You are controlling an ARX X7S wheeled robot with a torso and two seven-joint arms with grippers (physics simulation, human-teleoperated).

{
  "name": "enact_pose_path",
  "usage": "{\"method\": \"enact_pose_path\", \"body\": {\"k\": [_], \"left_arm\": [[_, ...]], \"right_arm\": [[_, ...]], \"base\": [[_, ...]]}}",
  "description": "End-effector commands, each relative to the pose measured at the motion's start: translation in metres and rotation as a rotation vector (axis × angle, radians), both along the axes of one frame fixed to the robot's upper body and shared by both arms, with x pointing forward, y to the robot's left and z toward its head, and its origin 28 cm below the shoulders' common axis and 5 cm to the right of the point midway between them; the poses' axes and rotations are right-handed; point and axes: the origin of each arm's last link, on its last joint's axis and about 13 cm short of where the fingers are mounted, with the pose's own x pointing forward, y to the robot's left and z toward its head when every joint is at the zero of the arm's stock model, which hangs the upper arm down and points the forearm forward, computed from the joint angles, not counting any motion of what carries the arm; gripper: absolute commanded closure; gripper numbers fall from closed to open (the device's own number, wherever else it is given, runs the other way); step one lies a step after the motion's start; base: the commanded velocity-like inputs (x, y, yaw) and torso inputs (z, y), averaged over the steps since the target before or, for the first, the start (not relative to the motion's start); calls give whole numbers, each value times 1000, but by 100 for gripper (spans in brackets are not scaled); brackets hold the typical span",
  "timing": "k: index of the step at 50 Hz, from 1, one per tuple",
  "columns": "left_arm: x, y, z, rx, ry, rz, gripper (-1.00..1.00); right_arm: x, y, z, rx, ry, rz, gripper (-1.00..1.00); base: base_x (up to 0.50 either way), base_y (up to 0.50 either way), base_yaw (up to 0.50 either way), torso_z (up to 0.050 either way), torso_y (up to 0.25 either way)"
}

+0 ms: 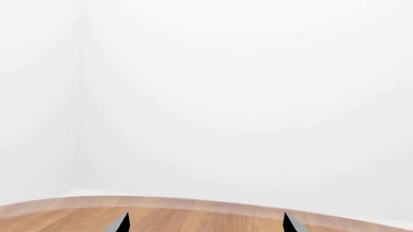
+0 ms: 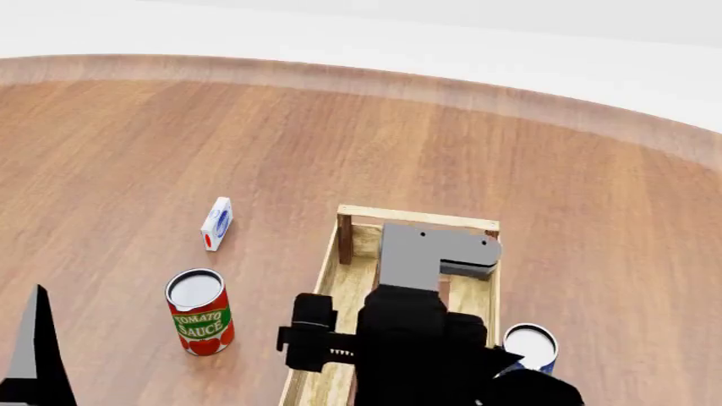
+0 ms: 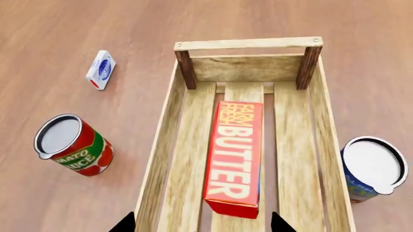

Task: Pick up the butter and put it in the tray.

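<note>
The butter (image 3: 235, 157), a flat red-orange carton with white "BUTTER" lettering, lies lengthwise on the slatted bottom of the tray (image 3: 169, 104), a long light-wood crate with darker corner posts. My right gripper (image 3: 202, 224) is open and empty above the tray, its fingertips wide apart on either side of the butter's near end without touching it. In the head view the right arm hangs over the tray (image 2: 347, 219) and hides the butter. My left gripper (image 1: 205, 223) is open and empty, over bare wooden table near its edge.
A tomato sauce can (image 3: 73, 145) stands left of the tray, also in the head view (image 2: 199, 311). A small white-blue carton (image 3: 100, 70) lies further back. A blue can (image 3: 370, 167) stands against the tray's right side. The table's curved edge (image 2: 338, 78) lies beyond.
</note>
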Motion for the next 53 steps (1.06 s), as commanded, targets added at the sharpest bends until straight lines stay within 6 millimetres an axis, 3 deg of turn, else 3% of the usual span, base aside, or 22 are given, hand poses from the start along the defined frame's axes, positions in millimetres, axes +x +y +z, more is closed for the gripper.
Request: {"method": "enact_pose_path", "body": {"k": [1,7,11,14,18,27,35,40,42,47,53], "left_arm": [[-1,2,3,-8,-8,4,-100],[-2,0,2,-2,-7,0,-100],[-1,1,3,-1,-8,0,-100],[-1,0,2,0,-5,-1,-100],[0,0,1,3,-3,-4,-100],[-1,-1,2,5,-5,-4,-100],[-2,-2,3,5,-7,-7,-100],[-2,-2,2,7,-5,-7,-100],[-2,-2,3,6,-6,-7,-100],[-2,-3,2,9,-3,-12,-100],[1,-3,-4,18,13,-21,-100]], "right_arm": [[-27,-8,18,37,-183,6,-100],[-39,-8,-5,-6,-288,3,-100],[-43,-8,-22,-213,-388,20,-100],[-46,-16,-25,-325,-532,7,-100],[-55,-19,-27,-310,-609,9,-100],[-95,-28,-29,-435,-863,-50,-100],[-112,-28,-51,-426,-903,-46,-100],[-123,-25,-54,-479,-949,-28,-100],[-127,-23,-56,-419,-939,-40,-100],[-129,-24,-56,-434,-954,-52,-100],[-128,-24,-73,-396,-919,-73,-100]], "base": [[0,0,0,0,0],[0,0,0,0,0],[0,0,0,0,0],[0,0,0,0,0],[0,0,0,0,0],[0,0,0,0,0],[0,0,0,0,0],[0,0,0,0,0],[0,0,0,0,0],[0,0,0,0,0],[0,0,0,0,0]]}}
